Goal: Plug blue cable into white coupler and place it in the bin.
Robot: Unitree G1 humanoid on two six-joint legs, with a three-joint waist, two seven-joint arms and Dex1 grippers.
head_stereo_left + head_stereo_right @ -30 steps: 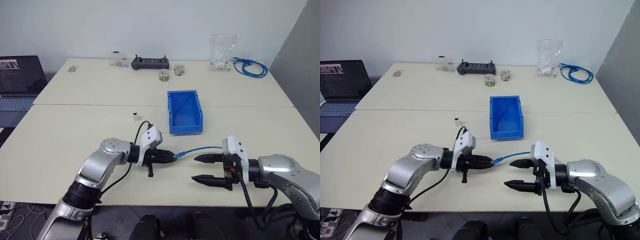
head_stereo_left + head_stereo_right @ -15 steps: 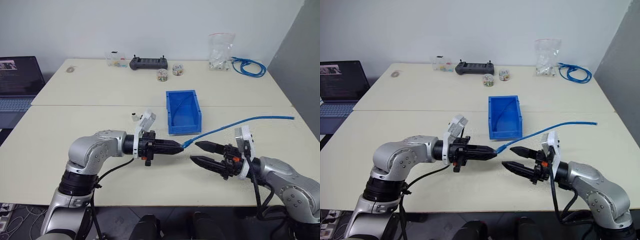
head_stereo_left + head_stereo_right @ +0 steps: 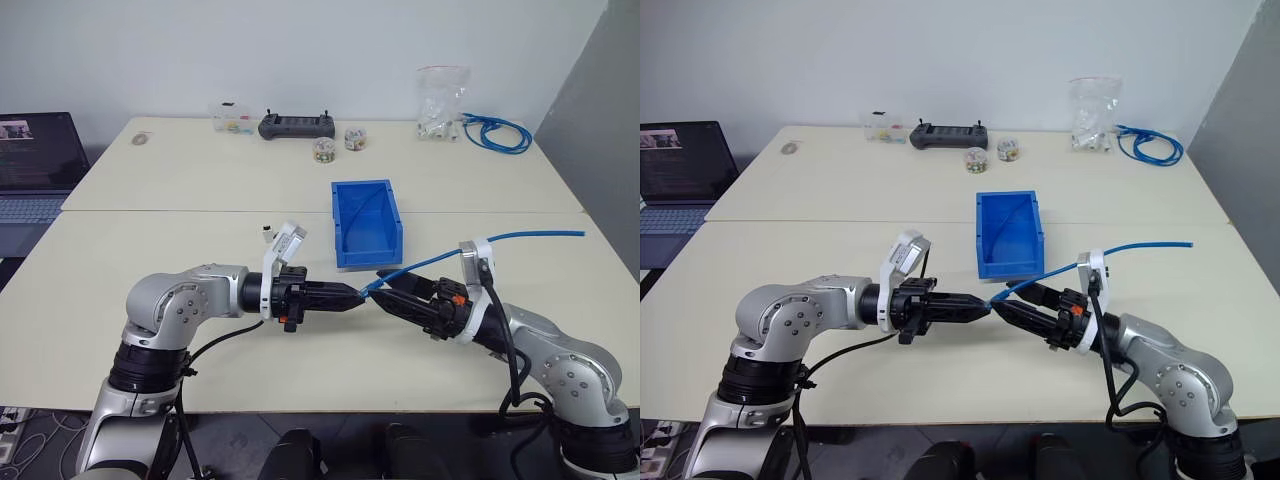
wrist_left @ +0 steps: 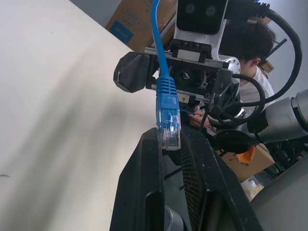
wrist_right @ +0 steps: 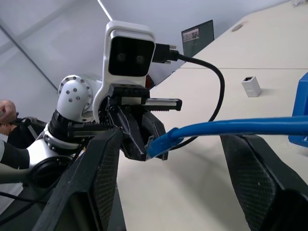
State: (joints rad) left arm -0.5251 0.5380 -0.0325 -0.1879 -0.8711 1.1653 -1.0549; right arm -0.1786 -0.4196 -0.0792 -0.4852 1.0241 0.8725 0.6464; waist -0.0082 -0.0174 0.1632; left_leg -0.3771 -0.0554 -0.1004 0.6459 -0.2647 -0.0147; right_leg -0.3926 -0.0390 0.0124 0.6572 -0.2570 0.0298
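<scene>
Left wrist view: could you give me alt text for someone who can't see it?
Two black fingers pinch the clear plug end of the blue cable above a pale table. Just beyond, the right gripper faces it.

2 cream tables (image 3: 200, 190) pushed together carry blue bin (image 3: 367, 224), white coupler (image 3: 267, 235), far controller (image 3: 298, 126), 2 jars (image 3: 338, 144), bag (image 3: 441, 100), coiled cable (image 3: 497, 133).

A laptop (image 3: 35, 165) sits open at the table's (image 3: 180, 180) far left. Along the back edge lie a black controller (image 3: 297, 126), two small jars (image 3: 334, 144), a clear plastic bag (image 3: 442, 103) and a coiled blue cable bundle (image 3: 497, 133).
</scene>
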